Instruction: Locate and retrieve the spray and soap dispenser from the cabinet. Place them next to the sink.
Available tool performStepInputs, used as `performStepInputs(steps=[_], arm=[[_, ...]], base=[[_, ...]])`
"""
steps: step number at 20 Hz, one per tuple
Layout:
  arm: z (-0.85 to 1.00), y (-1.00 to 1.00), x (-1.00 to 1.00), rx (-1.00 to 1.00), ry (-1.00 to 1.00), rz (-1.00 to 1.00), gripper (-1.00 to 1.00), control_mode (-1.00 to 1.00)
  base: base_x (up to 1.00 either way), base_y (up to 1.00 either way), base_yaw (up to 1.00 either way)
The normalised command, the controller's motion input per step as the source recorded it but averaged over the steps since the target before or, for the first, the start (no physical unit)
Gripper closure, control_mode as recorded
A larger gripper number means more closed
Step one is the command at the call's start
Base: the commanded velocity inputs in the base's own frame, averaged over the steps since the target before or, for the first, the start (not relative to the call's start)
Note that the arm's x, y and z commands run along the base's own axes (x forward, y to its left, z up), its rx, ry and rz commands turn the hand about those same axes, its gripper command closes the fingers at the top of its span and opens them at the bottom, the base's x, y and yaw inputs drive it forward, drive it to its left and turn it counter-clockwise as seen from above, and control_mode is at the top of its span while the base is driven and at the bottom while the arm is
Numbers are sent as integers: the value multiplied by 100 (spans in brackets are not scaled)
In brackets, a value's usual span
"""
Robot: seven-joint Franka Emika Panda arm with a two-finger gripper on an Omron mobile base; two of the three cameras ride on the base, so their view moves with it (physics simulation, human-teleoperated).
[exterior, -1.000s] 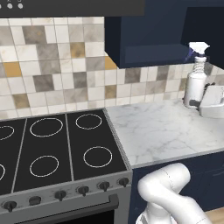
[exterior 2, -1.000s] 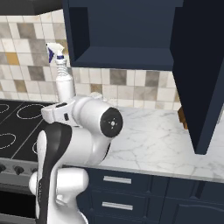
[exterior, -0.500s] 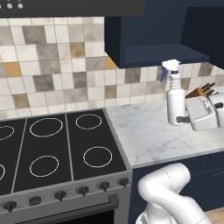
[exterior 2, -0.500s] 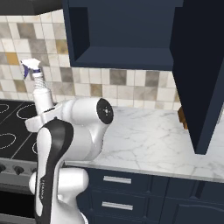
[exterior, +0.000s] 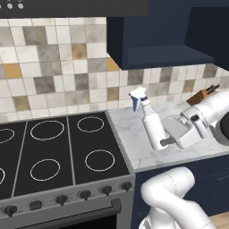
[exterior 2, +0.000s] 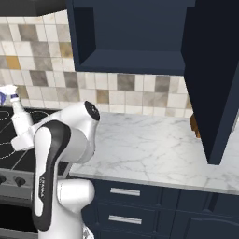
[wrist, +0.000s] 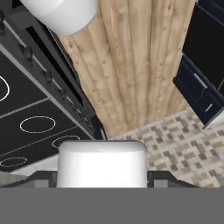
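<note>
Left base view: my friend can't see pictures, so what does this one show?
A white robot arm's gripper holds a tilted white spray bottle above the marble counter, right beside a black stovetop. Behind are patchwork wall tiles and, higher up, a dark blue cabinet.

A home kitchen, rendered, seen from where I work.

To my left lies a black stovetop with white ring burners and a row of knobs along its front, and beside it runs a white marble tabletop. A backsplash of beige, grey and ochre tiles covers the wall behind both. Above hangs a dark navy wall cabinet with its door swung open, and navy drawers with silver handles sit below the marble. A wooden knife block stands by the wall, and the floor is pale wood planking.
</note>
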Motion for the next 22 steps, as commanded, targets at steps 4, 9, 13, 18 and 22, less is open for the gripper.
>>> performStepInputs(steps=[4, 9, 13, 18, 22], arm=[[-55, 31, 0, 1, -14, 31, 100, -100], [-10, 2, 0, 1, -4, 6, 100, -100], [-7, 10, 0, 0, -2, 3, 100, -100], [0, 0, 0, 0, 0, 0, 100, 100], [0, 0, 0, 0, 0, 0, 100, 100]], base=[[0, 0, 0], [0, 0, 0], [0, 0, 0], [-2, 49, 37], [-4, 43, 43]])
